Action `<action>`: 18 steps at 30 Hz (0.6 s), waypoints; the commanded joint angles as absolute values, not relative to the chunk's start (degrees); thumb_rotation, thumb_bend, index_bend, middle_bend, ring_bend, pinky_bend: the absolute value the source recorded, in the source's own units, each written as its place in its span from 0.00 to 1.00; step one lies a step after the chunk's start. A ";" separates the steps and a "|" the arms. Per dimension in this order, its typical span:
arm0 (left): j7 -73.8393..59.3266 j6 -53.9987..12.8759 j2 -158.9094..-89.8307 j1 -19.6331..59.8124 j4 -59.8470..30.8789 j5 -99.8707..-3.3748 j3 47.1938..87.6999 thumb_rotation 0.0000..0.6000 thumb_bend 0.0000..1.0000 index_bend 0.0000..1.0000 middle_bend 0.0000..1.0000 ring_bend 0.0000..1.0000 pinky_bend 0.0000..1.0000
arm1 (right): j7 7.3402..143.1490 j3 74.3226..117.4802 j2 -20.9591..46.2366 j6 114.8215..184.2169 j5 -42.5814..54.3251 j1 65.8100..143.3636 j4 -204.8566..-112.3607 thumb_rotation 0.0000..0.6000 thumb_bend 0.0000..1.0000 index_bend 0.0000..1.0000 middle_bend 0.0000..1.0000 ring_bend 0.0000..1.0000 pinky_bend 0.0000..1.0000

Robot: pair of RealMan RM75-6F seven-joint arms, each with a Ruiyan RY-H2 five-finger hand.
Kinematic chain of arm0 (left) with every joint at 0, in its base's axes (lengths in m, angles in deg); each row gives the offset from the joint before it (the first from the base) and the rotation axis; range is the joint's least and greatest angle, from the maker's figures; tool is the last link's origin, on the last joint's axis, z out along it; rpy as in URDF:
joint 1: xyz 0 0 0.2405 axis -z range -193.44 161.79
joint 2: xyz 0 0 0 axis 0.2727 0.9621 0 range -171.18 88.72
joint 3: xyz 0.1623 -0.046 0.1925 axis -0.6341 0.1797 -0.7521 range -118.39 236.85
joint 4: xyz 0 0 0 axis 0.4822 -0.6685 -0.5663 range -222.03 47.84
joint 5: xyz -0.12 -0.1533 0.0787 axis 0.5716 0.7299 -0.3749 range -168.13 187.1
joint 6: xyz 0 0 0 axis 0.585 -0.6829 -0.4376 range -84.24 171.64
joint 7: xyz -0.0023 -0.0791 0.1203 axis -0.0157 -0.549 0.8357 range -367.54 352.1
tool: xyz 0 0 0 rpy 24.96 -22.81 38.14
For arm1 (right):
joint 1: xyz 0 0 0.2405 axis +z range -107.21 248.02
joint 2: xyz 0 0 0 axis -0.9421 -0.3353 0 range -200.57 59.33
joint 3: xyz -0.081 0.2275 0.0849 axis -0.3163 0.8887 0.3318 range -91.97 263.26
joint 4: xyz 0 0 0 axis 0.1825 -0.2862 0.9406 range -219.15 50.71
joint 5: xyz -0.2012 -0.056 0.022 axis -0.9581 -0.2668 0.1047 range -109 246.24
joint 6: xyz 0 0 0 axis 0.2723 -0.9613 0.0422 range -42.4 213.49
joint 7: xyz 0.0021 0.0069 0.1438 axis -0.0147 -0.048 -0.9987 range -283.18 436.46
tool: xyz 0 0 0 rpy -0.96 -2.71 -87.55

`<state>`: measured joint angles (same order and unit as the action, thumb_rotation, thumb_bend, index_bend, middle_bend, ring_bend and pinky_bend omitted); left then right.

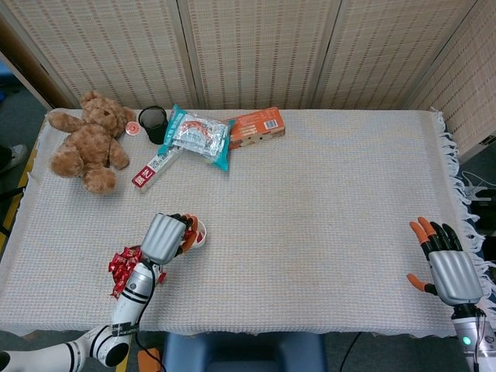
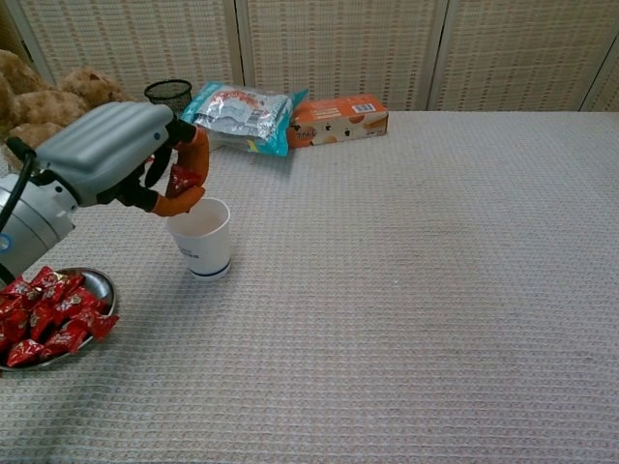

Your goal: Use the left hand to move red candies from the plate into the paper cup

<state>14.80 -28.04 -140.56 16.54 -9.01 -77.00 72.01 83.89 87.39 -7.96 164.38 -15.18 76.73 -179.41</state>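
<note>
My left hand [image 2: 121,159] hovers just above the white paper cup [image 2: 201,240] and pinches a red candy [image 2: 182,180] over its mouth. In the head view the left hand [image 1: 165,237] covers most of the cup [image 1: 198,233]. The metal plate [image 2: 97,283] lies at the near left, heaped with several red candies [image 2: 44,314]; from the head camera the candies [image 1: 122,266] show just left of my forearm. My right hand [image 1: 447,270] rests open at the table's right edge, fingers spread, holding nothing.
Along the back of the table are a teddy bear [image 1: 89,142], a black mesh cup [image 1: 153,122], a long red-and-white box [image 1: 155,168], a teal snack bag [image 1: 198,135] and an orange box [image 1: 256,126]. A fringed cloth [image 1: 325,201] covers the table.
</note>
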 commanded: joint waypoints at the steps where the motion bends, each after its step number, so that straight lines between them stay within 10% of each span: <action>1: 15.19 -27.64 -141.37 17.22 -10.01 -76.72 72.32 1.00 0.77 0.74 0.72 0.69 0.99 | 83.81 87.40 -7.97 164.40 -15.18 76.72 -179.38 1.00 0.08 0.00 0.00 0.00 0.00; 6: 16.83 -25.53 -143.01 18.89 -15.20 -75.85 71.73 1.00 0.64 0.66 0.67 0.60 0.82 | 83.33 87.46 -8.31 164.80 -15.20 76.52 -179.42 1.00 0.08 0.00 0.00 0.00 0.00; 18: 15.93 -23.52 -140.09 19.30 -12.05 -74.07 69.98 1.00 0.40 0.15 0.26 0.26 0.56 | 83.96 87.45 -8.08 164.47 -14.99 76.64 -179.52 1.00 0.08 0.00 0.00 0.00 0.00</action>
